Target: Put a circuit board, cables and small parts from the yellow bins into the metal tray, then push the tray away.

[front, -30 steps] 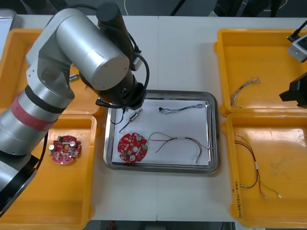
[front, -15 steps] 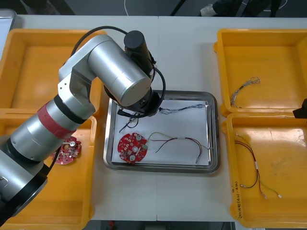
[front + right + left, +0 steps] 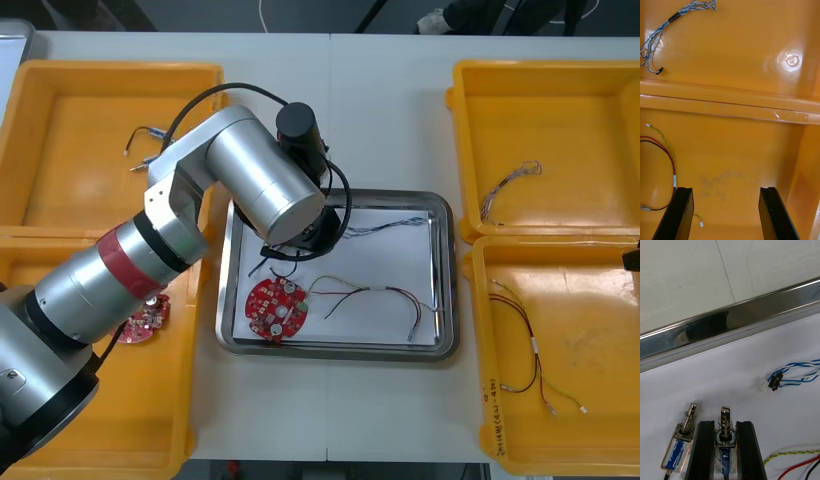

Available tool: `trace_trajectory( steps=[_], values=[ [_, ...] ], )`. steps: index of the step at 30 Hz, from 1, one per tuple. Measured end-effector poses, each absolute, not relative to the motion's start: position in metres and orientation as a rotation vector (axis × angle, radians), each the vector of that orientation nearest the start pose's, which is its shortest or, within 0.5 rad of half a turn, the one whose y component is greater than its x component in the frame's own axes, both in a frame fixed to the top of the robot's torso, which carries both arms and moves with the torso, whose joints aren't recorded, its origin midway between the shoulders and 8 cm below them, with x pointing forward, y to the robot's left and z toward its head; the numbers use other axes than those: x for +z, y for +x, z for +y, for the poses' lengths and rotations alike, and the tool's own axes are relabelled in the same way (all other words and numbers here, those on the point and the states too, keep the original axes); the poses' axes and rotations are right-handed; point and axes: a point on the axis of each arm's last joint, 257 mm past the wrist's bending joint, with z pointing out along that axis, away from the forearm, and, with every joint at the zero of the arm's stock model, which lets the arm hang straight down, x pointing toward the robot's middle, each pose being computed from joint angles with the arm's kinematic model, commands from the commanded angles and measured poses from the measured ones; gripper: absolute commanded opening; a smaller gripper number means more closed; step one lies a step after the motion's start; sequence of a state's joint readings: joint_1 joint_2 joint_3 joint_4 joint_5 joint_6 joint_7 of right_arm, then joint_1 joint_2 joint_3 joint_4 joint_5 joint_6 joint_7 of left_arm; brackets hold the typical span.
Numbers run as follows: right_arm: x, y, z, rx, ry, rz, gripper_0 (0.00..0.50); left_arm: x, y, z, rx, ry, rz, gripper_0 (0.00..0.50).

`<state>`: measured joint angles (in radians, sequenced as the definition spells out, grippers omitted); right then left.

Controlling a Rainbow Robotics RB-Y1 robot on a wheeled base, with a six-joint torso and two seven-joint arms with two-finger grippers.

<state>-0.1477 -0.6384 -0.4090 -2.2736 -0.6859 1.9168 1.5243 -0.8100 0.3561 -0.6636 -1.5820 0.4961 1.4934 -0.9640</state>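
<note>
Left hand (image 3: 725, 427), inside the shiny metal tray (image 3: 715, 328), pinches a small sprung metal part (image 3: 725, 414) lengthwise, parallel beside another metal part (image 3: 684, 431); right hand (image 3: 726, 193) idles open above a yellow bin (image 3: 752, 157).

I saw the light table (image 3: 390, 110) w/ a seam (image 3: 330, 120) down its middle, and dark floor (image 3: 320, 12) beyond its far edge.

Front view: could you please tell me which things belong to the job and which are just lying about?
In hand: left gripper shut on a small metal part in the metal tray; second part, circuit board, blue-white cable, red-yellow cable.
Lying about: spare board, loose cable in yellow bins; right gripper open above one.
</note>
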Motion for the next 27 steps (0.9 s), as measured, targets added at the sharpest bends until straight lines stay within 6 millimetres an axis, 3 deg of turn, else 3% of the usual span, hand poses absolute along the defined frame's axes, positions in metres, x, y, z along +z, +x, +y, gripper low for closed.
trace_trajectory(
  steps=[4,6,8,9,10,27],
  values=[
    [-0.157,0.376,-0.386,-0.120,-0.085,2.568,0.500,-0.252,0.502,0.037,-0.087,0.371,2.595,0.010],
    [-0.160,0.374,-0.387,-0.113,-0.072,2.575,0.500,-0.252,0.502,0.037,-0.086,0.368,2.597,0.106],
    [-0.163,0.372,-0.387,-0.102,-0.059,2.579,0.500,-0.252,0.502,0.037,-0.087,0.368,2.596,0.354],
    [-0.164,0.371,-0.387,-0.096,-0.049,2.580,0.500,-0.252,0.502,0.036,-0.089,0.368,2.595,0.452],
    [-0.166,0.370,-0.387,-0.089,-0.038,2.582,0.500,-0.252,0.502,0.036,-0.091,0.369,2.593,0.500],
    [-0.176,0.367,-0.389,-0.056,0.015,2.607,0.500,-0.243,0.504,0.032,-0.101,0.358,2.567,0.500]
  ],
)
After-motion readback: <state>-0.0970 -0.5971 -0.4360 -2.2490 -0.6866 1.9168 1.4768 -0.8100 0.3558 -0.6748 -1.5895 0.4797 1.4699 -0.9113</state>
